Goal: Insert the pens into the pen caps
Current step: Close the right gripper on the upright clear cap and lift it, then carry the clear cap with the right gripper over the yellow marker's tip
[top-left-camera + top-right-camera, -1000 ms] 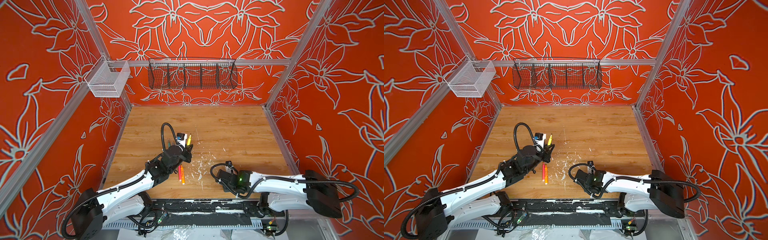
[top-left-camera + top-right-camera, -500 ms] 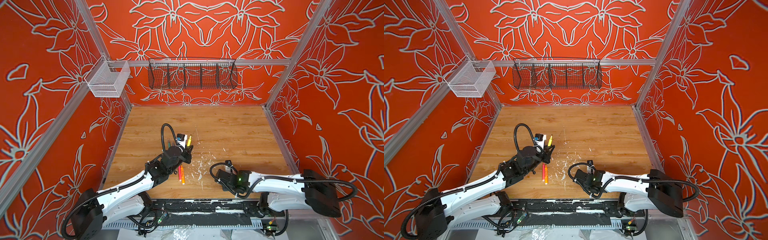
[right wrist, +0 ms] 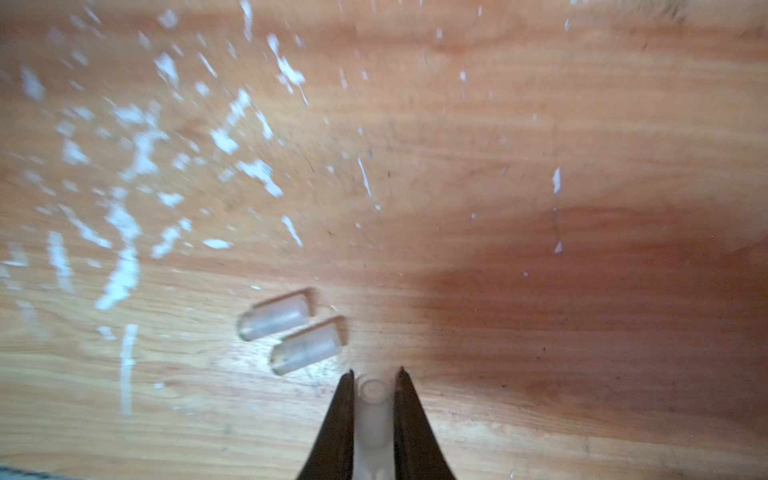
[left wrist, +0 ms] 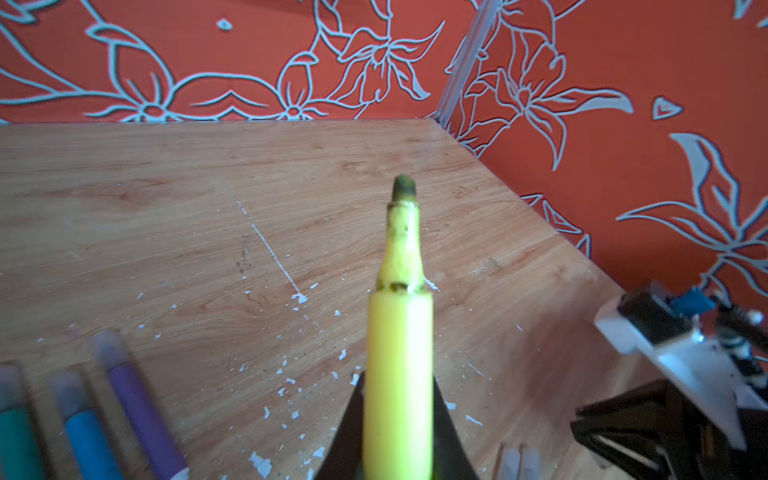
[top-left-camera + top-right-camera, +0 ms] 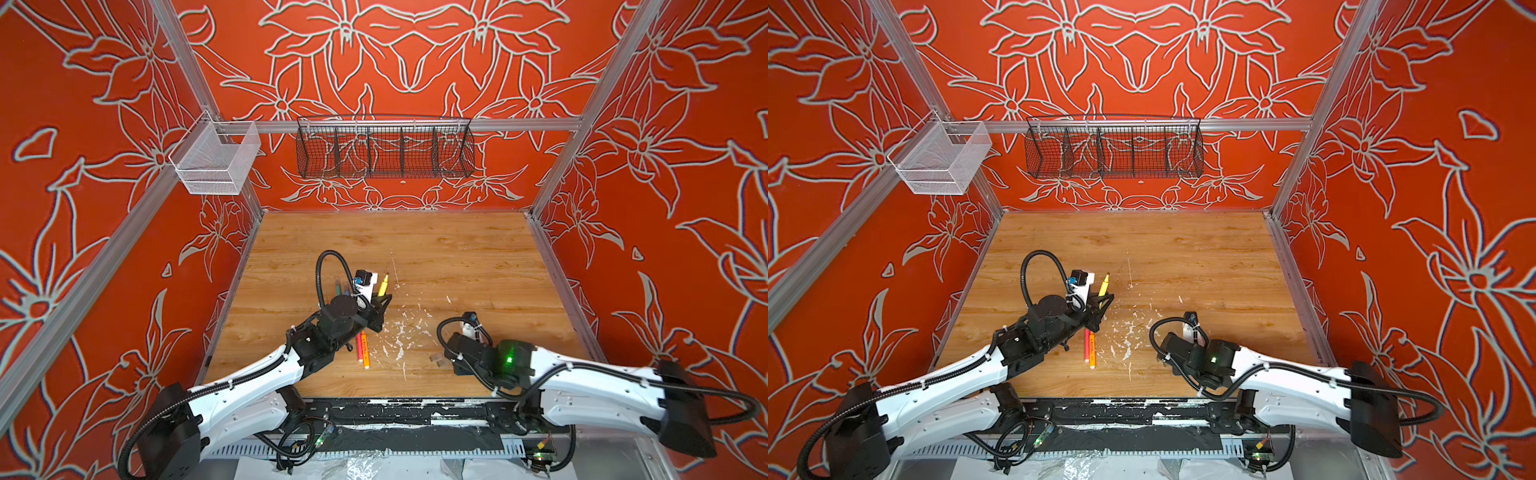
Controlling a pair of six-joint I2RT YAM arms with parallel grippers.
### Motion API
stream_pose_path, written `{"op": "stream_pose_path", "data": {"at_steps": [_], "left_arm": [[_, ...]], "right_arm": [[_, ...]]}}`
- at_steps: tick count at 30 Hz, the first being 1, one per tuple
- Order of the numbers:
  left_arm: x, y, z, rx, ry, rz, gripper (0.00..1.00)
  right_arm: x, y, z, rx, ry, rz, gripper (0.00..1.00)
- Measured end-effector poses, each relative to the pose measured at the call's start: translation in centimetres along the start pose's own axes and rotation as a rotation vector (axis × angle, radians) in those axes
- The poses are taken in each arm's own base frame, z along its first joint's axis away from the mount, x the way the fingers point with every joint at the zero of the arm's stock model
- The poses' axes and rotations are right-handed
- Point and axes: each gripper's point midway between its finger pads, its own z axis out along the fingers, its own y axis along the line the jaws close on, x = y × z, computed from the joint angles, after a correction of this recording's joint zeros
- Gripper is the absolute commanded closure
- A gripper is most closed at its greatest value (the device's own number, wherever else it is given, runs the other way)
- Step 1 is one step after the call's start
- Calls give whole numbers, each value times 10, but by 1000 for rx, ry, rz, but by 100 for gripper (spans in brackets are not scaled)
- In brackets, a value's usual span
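1. Yellow pen is pinched in our left gripper. The jaws are pressed onto the barrel and the bare tip points out ahead of them.
2. Our right gripper is clamped around one cap, held endwise between the jaws. We can't tell if it's clear of the table.
3. Both top views show the two grippers well apart, so this pen and cap haven't met. We'd say insertion hasn't started for this pair.
4. Green pen, blue pen and purple pen lie side by side just beside the left gripper, on the side away from the right arm. Their pale ends look like fitted caps, but it's blurred. We read it as three probably done.
5. Two loose caps lie side by side just ahead of the right gripper's tips, not touching it.
6. Pink pen and orange pen lie together behind the left gripper, beside its wrist. We can't tell if they're capped, though two spare caps suggest not.
7. Our tally: three likely capped, one pair in hand, two pens and two caps left.
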Motion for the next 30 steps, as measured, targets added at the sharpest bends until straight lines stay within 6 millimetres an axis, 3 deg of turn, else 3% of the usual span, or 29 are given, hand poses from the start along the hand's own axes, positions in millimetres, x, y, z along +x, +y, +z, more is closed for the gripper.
{"op": "stream_pose_path", "data": {"at_steps": [5,11,22,30], "left_arm": [[2,-19,-2,108,11,0,100],[0,-30,-4,173,8,1,100],[1,-53,-7,304,23,6,100],[6,-60,-7,347,46,7,100]], "right_arm": [[-71,40,-64,-265,-243,94,100],[-122,75,-118,-547,-481,172,100],[-148,124,-123,-742,-652,220,100],[-160,144,-130,-822,-702,257,100]]}}
